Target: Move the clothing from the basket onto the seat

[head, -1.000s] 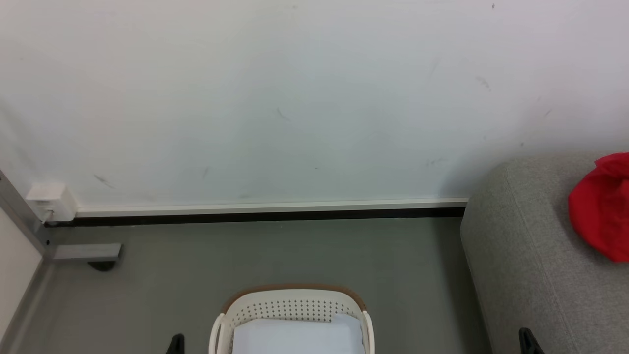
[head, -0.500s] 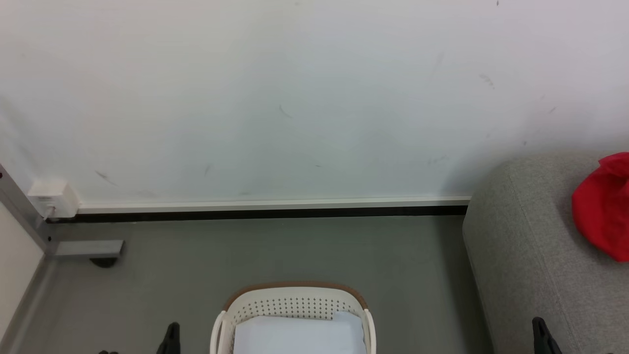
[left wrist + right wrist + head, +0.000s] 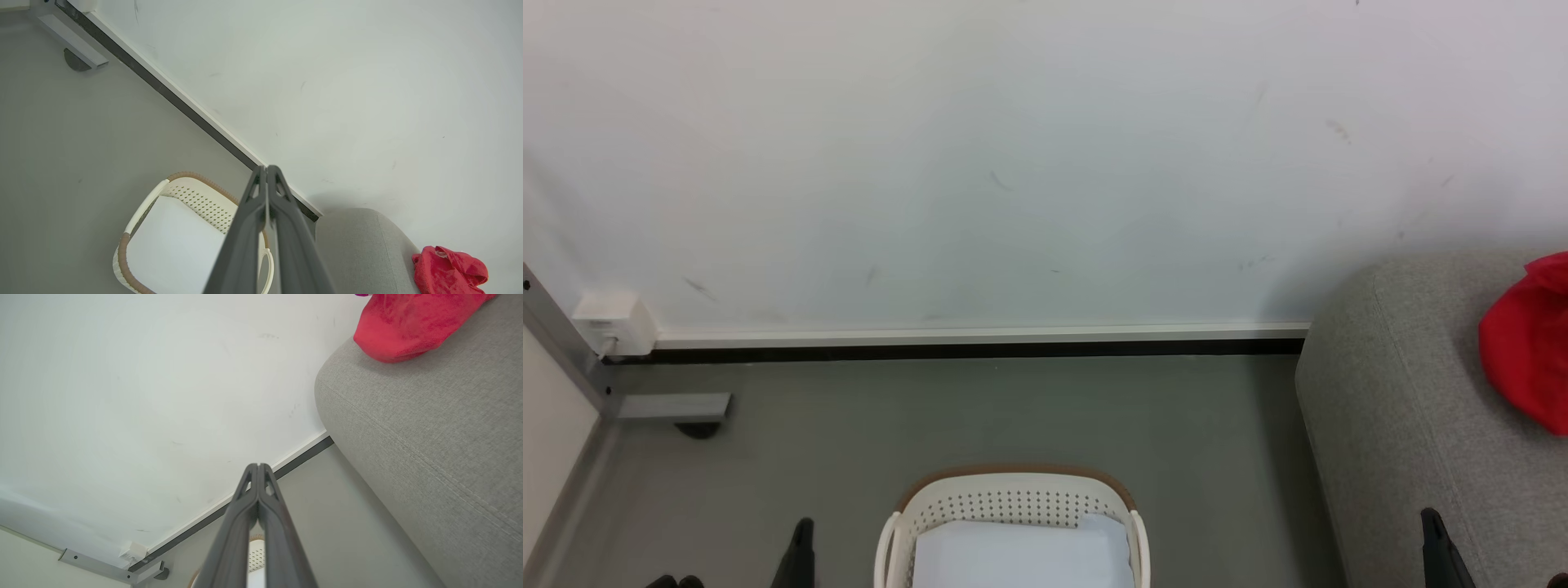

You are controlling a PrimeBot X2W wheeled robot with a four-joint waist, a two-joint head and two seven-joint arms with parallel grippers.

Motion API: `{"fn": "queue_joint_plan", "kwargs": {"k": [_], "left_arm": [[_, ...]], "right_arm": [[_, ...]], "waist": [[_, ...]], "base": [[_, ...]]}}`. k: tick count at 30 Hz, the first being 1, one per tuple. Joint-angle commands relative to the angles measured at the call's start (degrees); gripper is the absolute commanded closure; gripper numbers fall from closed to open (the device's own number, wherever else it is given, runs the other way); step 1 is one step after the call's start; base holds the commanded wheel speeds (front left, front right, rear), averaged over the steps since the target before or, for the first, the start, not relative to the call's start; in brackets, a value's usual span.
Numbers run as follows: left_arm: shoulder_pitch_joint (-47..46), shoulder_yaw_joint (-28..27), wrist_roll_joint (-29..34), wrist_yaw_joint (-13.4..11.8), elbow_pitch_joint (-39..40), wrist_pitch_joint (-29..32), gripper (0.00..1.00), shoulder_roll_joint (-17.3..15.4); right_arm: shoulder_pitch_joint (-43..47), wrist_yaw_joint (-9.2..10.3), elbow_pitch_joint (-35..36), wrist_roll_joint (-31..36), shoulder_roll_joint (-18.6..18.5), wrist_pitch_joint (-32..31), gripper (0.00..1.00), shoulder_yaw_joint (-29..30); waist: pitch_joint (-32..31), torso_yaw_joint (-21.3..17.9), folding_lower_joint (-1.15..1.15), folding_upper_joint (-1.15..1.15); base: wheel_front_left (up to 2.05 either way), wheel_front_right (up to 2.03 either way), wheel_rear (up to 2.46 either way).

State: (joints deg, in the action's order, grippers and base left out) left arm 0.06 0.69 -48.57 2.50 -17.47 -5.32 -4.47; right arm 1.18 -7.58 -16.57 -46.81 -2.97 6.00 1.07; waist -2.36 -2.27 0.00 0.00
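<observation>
2 claws, both closed tight. Left gripper (image 3: 266,168): fingers pressed flat against each other along their whole length, no gap, gripping nothing, touching nothing; hangs in the air over the basket (image 3: 121,255) and the floor (image 3: 81,143), tips aimed toward the foot of the wall (image 3: 347,81). Right gripper (image 3: 258,465): likewise clamped on itself, empty, clear of everything; points at the dark skirting (image 3: 302,457), with the seat (image 3: 429,437) close alongside but not touching.

Clothing (image 3: 1529,343): 1 bright red bundle, lying on top of the seat toward the end by the wall, cut off by the right edge of the head view, well apart from both claws. Basket: upright on the floor, near the seat's end without touching it; holds 1 flat white pad (image 3: 1021,555) across what shows of its inside.

Against 1 second ago: whole head view shifted a little, with the wall box (image 3: 613,322), basket and seat all sitting slightly higher and further right, so camera motion rather than theirs. Fingertips now reach higher into the bottom of that view, left one further left, right one further right. Jaws unchanged, shut throughout. Red bundle in the same spot on the seat
</observation>
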Motion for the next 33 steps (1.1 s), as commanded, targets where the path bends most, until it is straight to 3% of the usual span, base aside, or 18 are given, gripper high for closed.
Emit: {"fn": "queue_joint_plan", "kwargs": {"k": [1, 33], "left_arm": [[-1.57, -0.51, -2.40, 0.38, 1.00, 0.38, 1.00, -0.07], [-3.97, -3.77, -21.82, 2.64, 2.25, 5.92, 1.00, 0.71]], "right_arm": [[-1.53, 0.05, 0.96, -2.23, -0.40, -0.48, 1.00, 0.47], [-4.42, 0.09, 1.80, -22.85, -0.44, -5.96, 1.00, 2.55]], "waist": [[0.05, 0.05, 0.00, 0.00], [0.99, 0.89, 0.00, 0.00]], "base": [[0.00, 0.00, 0.00], [0.00, 0.00, 0.00]]}}
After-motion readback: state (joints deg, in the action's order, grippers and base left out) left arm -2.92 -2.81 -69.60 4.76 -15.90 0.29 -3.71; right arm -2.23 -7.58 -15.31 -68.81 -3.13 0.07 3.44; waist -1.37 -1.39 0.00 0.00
